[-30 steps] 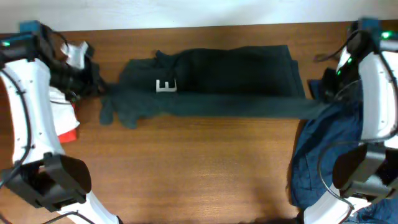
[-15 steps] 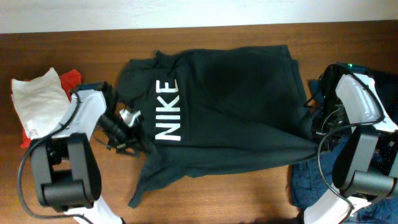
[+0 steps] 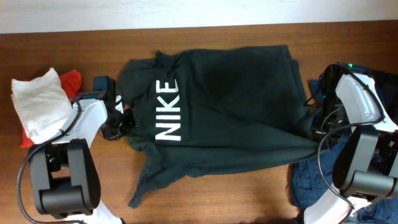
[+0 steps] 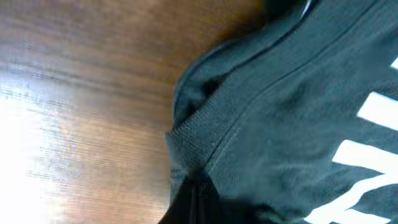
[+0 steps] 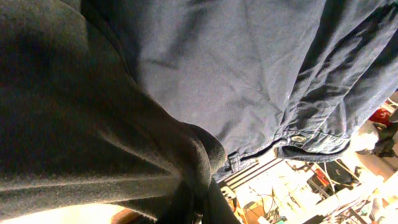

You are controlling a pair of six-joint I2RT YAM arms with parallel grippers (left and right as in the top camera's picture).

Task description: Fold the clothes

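Observation:
A dark green Nike sweatshirt (image 3: 230, 106) lies spread across the table, white lettering near its left side. My left gripper (image 3: 126, 121) is at the sweatshirt's left edge, shut on its ribbed hem; the left wrist view shows the fabric (image 4: 280, 112) bunched into the jaws (image 4: 196, 202). My right gripper (image 3: 315, 132) is at the sweatshirt's right lower corner, shut on a gathered fold of the same cloth (image 5: 93, 124) that runs into the jaws (image 5: 198, 208). A sleeve trails toward the front left.
A white cloth (image 3: 36, 102) on a red one (image 3: 70, 79) lies at the far left. A blue denim garment (image 3: 314, 177) is piled at the right edge, also seen in the right wrist view (image 5: 249, 68). Bare wood (image 3: 236, 193) lies in front.
One second ago the sweatshirt was stretched in a narrow band between raised arms. It has since been laid open flat, and my left gripper has come down toward the table at its left edge.

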